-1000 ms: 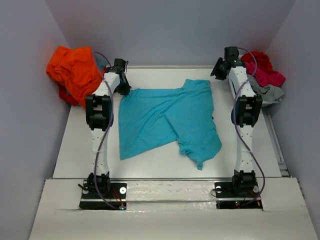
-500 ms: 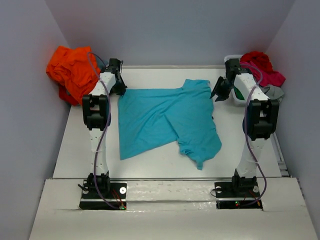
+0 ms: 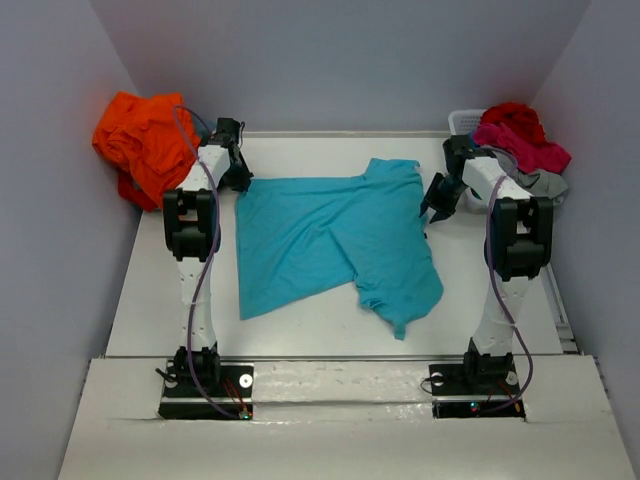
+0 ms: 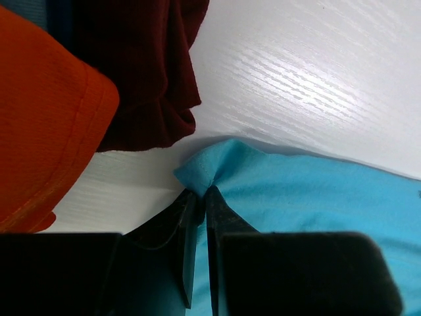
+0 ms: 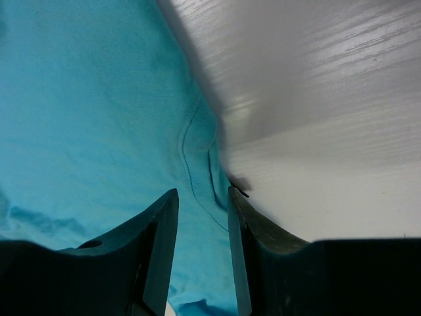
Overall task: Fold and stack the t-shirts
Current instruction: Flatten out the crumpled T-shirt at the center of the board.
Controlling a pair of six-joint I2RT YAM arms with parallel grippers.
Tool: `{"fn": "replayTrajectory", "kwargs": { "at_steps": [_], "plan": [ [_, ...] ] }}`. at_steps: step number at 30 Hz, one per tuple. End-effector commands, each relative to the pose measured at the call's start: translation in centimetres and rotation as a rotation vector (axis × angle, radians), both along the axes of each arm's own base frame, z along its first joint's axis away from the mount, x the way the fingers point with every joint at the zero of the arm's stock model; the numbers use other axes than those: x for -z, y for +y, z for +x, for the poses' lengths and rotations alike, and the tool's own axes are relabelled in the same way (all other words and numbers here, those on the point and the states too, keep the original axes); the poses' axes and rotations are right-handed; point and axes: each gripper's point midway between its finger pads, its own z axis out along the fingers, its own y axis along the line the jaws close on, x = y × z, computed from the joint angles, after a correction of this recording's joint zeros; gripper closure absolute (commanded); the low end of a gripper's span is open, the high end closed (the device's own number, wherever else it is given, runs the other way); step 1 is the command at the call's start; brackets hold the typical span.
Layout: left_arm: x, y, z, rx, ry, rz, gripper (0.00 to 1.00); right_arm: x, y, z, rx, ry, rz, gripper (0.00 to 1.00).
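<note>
A turquoise t-shirt [image 3: 335, 235] lies spread and creased in the middle of the white table [image 3: 300, 320]. My left gripper [image 3: 240, 180] is shut on its far left corner, which shows bunched at the fingertips in the left wrist view [image 4: 204, 172]. My right gripper [image 3: 432, 210] is open over the shirt's right edge; in the right wrist view the hemmed edge [image 5: 200, 158] lies between the two fingers [image 5: 164, 237], just above the table. An orange shirt [image 3: 145, 140] lies piled at the far left, and a red shirt [image 3: 520, 135] over a light grey one [image 3: 540, 185] at the far right.
A maroon shirt [image 4: 148, 72] and the orange shirt [image 4: 46, 112] lie close beside the left gripper. A white slatted basket [image 3: 462, 122] stands under the red pile at the back right. Grey walls close in the table on three sides.
My right gripper has come down and toward me from the back right corner to the shirt's right edge. My left gripper stays at the shirt's far left corner.
</note>
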Motion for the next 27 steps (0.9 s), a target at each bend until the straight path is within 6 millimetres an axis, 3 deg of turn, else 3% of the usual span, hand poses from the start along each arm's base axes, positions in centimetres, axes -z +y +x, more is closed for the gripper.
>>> {"fn": "replayTrajectory", "kwargs": {
  "at_steps": [1,15,22,27],
  "plan": [
    [-4.9,0.2,0.3,0.014,-0.089,-0.02,0.79,-0.9,-0.3,1.6,0.025,-0.051,-0.026,0.58],
    [-5.1,0.6,0.3,0.019,-0.089,-0.021,0.79,1.3,0.0,4.7,0.059,-0.04,-0.013,0.58],
    [-5.1,1.1,0.2,0.011,-0.086,-0.018,0.79,1.3,-0.9,3.5,0.082,-0.003,-0.062,0.57],
    [-5.0,1.6,0.3,0.003,-0.084,-0.021,0.79,2.5,-1.1,2.0,0.08,0.042,-0.077,0.57]
  ]
}}
